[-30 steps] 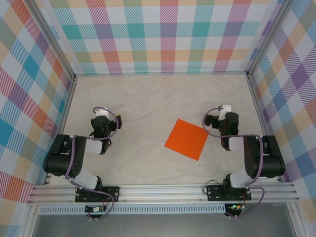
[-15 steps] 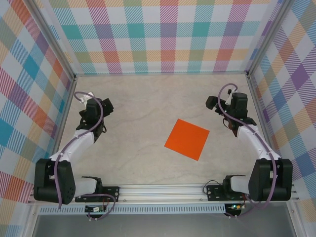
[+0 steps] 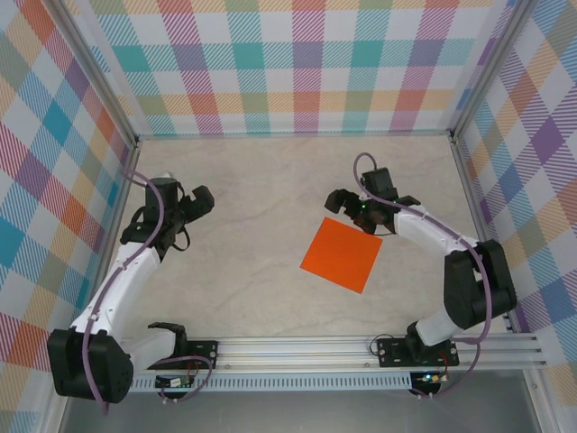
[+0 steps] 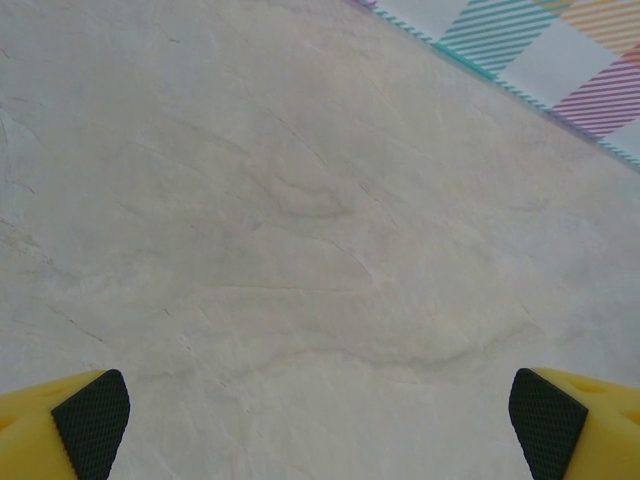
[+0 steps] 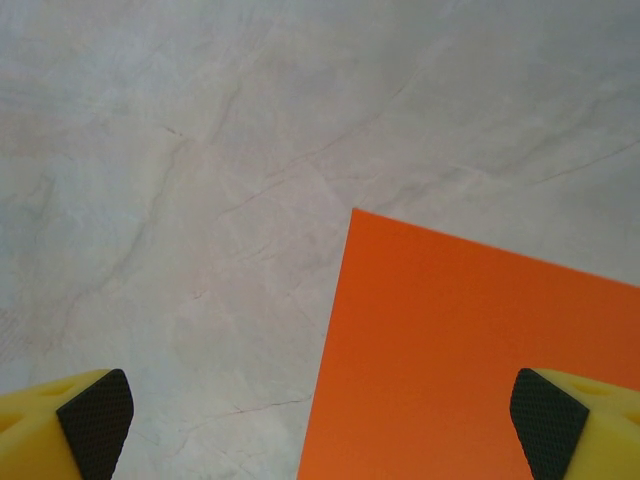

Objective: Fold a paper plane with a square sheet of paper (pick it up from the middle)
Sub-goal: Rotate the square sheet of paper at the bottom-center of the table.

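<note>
The square sheet of paper [image 3: 342,255], bright orange and flat, lies on the table right of centre, turned like a diamond. My right gripper [image 3: 345,206] hovers just beyond its far corner, open. In the right wrist view the sheet [image 5: 480,360] fills the lower right, its corner pointing up, and my right gripper [image 5: 320,440] spreads wide across the sheet's left edge with nothing between the pads [image 5: 95,420]. My left gripper [image 3: 200,203] is open over bare table at the left, well apart from the sheet. In the left wrist view my left gripper [image 4: 318,425] holds nothing.
Plaid walls [image 3: 297,63] close off the back and both sides of the marbled beige table [image 3: 261,180]. An aluminium rail [image 3: 297,352] carrying the arm bases runs along the near edge. A strip of wall [image 4: 540,50] crosses the left wrist view's upper right.
Both arms have unfolded and reached out. The right gripper swung left to the sheet's far corner. The left gripper rose well up from the table. The sheet has not moved.
</note>
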Controlling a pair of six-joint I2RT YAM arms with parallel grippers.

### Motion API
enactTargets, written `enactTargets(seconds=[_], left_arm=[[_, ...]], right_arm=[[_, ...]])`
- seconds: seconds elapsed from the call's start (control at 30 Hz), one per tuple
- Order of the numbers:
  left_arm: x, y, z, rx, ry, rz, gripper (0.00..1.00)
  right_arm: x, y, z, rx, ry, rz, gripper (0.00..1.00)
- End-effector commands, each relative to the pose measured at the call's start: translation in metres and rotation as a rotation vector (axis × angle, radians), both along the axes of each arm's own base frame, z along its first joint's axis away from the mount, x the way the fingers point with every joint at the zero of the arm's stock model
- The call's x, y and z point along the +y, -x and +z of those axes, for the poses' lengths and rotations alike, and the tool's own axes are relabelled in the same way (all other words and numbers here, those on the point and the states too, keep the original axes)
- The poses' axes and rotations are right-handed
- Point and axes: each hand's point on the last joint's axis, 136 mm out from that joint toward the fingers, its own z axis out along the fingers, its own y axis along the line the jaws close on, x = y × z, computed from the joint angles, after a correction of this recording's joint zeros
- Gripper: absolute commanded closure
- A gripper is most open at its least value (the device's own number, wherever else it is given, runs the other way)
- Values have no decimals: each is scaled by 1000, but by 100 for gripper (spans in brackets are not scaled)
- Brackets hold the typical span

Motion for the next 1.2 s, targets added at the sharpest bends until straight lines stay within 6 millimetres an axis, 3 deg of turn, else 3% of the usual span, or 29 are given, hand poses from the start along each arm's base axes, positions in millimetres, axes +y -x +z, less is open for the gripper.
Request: enactTargets(seconds=[0.0,0.3,0.57,0.73,0.87,1.0,1.17], left_arm=[[-7,9,0,12,40,-27,0],[-8,8,-7,29,50,-19,0],[-9,5,-15,70,45,-31,0],[-11,4,-18,85,46,-39,0],[-11,4,-20,91,50,-37,0],[-12,6,-22,119,60,-33,0],[-20,10,-33,172,107,-45,0]], right_arm=[[1,-1,-9,64,-11,-62,0],[-6,8,-46,181,69,-94,0],[-2,6,-68,218,107,-69,0],[16,10,-83,255,116,-16,0],[47,15,-94,272,117,81,0],[77,40,-101,285,209,231,0],[79,77,-94,294,344,327,0]])
